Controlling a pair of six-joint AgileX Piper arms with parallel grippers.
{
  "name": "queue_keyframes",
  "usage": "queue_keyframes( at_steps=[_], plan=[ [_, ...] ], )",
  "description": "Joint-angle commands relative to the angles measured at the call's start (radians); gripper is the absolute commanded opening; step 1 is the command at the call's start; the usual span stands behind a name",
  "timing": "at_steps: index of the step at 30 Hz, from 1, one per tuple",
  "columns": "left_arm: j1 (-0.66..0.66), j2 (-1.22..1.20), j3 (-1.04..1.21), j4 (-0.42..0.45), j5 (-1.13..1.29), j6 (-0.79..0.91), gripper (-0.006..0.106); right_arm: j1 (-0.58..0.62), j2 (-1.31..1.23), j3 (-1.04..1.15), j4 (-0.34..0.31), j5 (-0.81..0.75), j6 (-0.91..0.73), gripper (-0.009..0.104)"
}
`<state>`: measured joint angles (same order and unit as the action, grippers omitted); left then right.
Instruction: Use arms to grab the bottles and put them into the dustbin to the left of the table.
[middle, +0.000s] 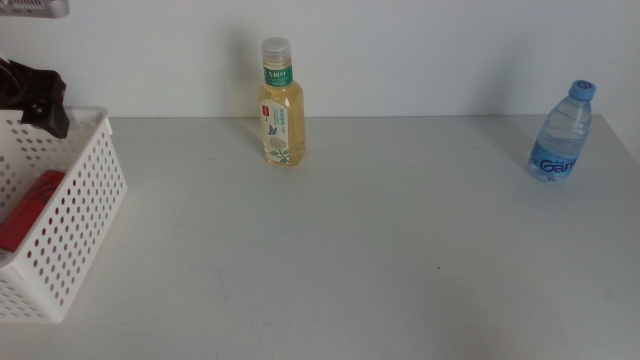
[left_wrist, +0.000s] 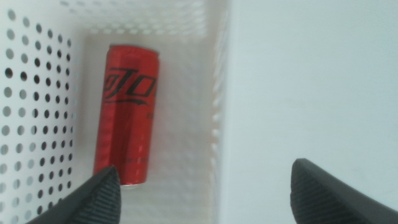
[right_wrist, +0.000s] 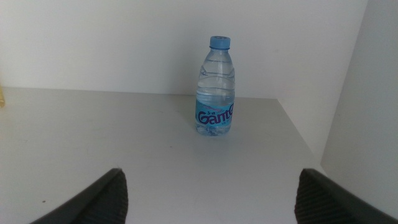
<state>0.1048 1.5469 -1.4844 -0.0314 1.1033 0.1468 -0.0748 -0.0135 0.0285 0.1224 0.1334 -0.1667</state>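
**Red can in the dustbin, two bottles standing on the bench**

Pale grey bench (middle: 380, 250) fills the middle view. At lower left the white dustbin (middle: 85, 215) is cut off by the frame edge; the red can (left_wrist: 127, 112) lies inside, its black lettering unreadable. Above it the left tool (left_wrist: 205, 196) hangs with jaws apart, empty. The right tool (right_wrist: 211, 199), jaws apart, faces the water bottle (right_wrist: 216, 87), labelled "Gante" or similar, at right. The tea bottle (middle: 281, 105) stands upper centre, label too small to read.
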Motion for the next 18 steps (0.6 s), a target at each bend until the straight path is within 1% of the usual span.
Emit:
queue_keyframes(
  at_steps=[1,5,9,13,18],
  plan=[
    [-0.038,-0.147,0.064,-0.008,-0.121,-0.030,0.094,-0.006,-0.022,-0.009,-0.009,-0.072,-0.009,0.075],
    [-0.087,-0.307,0.231,-0.010,-0.221,-0.101,0.094,-0.006,-0.022,-0.009,-0.009,-0.072,-0.009,0.075],
    [-0.139,-0.443,0.339,-0.016,-0.310,-0.109,0.094,-0.006,-0.022,-0.009,-0.009,-0.072,-0.009,0.075],
    [-0.184,-0.544,0.386,-0.016,-0.342,-0.109,0.094,-0.006,-0.022,-0.009,-0.009,-0.072,-0.009,0.075],
    [-0.185,-0.631,0.386,-0.023,-0.339,-0.109,0.094,-0.006,-0.022,-0.009,-0.009,-0.072,-0.009,0.075]
  ],
)
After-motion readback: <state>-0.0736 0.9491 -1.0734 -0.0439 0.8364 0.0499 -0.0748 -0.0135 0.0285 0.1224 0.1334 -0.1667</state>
